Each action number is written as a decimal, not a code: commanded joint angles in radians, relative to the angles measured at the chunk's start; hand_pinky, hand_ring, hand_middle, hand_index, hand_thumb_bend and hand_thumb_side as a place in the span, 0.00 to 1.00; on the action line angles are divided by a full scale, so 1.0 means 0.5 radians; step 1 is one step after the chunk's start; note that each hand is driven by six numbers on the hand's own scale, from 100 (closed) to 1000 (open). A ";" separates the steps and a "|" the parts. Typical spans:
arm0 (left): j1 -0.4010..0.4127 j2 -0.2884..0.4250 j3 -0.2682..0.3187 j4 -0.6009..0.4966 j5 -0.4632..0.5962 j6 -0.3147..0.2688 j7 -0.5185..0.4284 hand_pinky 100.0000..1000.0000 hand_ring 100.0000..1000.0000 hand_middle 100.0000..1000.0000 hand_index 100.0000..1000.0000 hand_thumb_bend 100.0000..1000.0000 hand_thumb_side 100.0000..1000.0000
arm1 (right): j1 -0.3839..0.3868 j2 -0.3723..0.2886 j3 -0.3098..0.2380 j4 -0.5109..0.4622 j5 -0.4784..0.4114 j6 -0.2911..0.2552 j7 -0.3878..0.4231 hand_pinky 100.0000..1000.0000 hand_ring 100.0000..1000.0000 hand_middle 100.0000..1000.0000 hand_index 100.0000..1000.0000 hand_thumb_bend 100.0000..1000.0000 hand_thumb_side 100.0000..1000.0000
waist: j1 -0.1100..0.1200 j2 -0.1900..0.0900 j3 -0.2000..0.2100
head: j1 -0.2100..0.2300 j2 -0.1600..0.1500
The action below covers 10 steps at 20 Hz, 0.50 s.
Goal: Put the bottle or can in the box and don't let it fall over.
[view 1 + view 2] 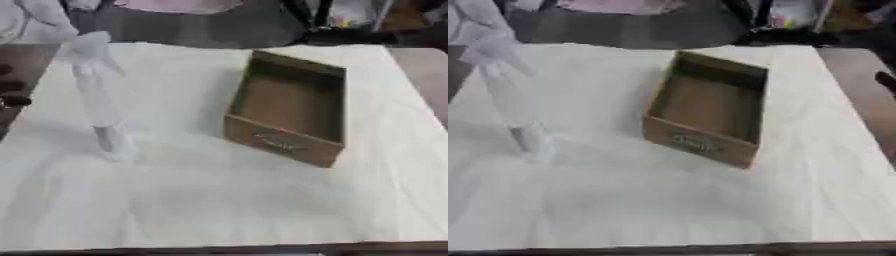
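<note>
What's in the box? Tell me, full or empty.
Empty. The box lies open-topped on the white cloth, and only its bare brown floor shows inside; no bottle or can is in it.

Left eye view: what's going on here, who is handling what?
A pale, blurred arm-like shape reaches in from the upper left, down to a small, pale upright thing, possibly a bottle. It stands on the white cloth, to the left of the box. The brown box is open-topped, with nothing visible inside. The dark fingers of a robot hand show at the left edge, and nothing has been put in the box yet.
</note>
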 commanded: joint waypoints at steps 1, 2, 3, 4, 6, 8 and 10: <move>-0.023 0.055 0.020 -0.047 -0.007 -0.012 0.001 0.59 0.65 0.68 0.88 0.10 0.84 | -0.020 -0.039 -0.017 -0.019 0.025 0.013 0.002 0.95 0.99 1.00 0.94 0.14 0.47 | 0.005 -0.007 -0.004 | 0.007 0.003; -0.025 0.055 0.020 -0.047 -0.009 -0.013 0.001 0.59 0.65 0.68 0.88 0.10 0.84 | -0.021 -0.036 -0.016 -0.020 0.030 0.014 0.003 0.95 0.99 1.00 0.94 0.14 0.47 | 0.006 -0.002 -0.004 | 0.008 0.004; -0.028 0.054 0.020 -0.049 -0.010 -0.014 0.001 0.59 0.65 0.68 0.88 0.10 0.84 | -0.022 -0.034 -0.016 -0.022 0.034 0.015 0.004 0.95 0.99 1.00 0.94 0.15 0.47 | 0.006 0.003 -0.005 | 0.009 0.005; -0.030 0.054 0.020 -0.050 -0.011 -0.014 0.002 0.59 0.65 0.68 0.88 0.10 0.84 | -0.023 -0.033 -0.015 -0.024 0.037 0.016 0.005 0.95 0.99 1.00 0.94 0.14 0.47 | 0.006 0.008 -0.006 | 0.009 0.006; -0.036 0.055 0.019 -0.052 -0.013 -0.015 0.002 0.59 0.65 0.68 0.88 0.10 0.84 | -0.025 -0.031 -0.014 -0.028 0.043 0.016 0.007 0.95 0.98 1.00 0.94 0.14 0.47 | 0.006 0.018 -0.007 | 0.010 0.005; -0.042 0.061 0.020 -0.056 -0.016 -0.018 0.005 0.59 0.66 0.68 0.88 0.10 0.84 | -0.027 -0.030 -0.012 -0.032 0.049 0.016 0.009 0.95 0.98 1.00 0.94 0.14 0.47 | 0.006 0.027 -0.007 | 0.011 0.001; -0.050 0.084 0.023 -0.066 -0.019 -0.028 0.013 0.59 0.66 0.68 0.88 0.09 0.84 | -0.028 -0.029 -0.011 -0.034 0.055 0.017 0.012 0.95 0.98 1.00 0.94 0.14 0.47 | 0.008 0.036 -0.006 | 0.009 -0.002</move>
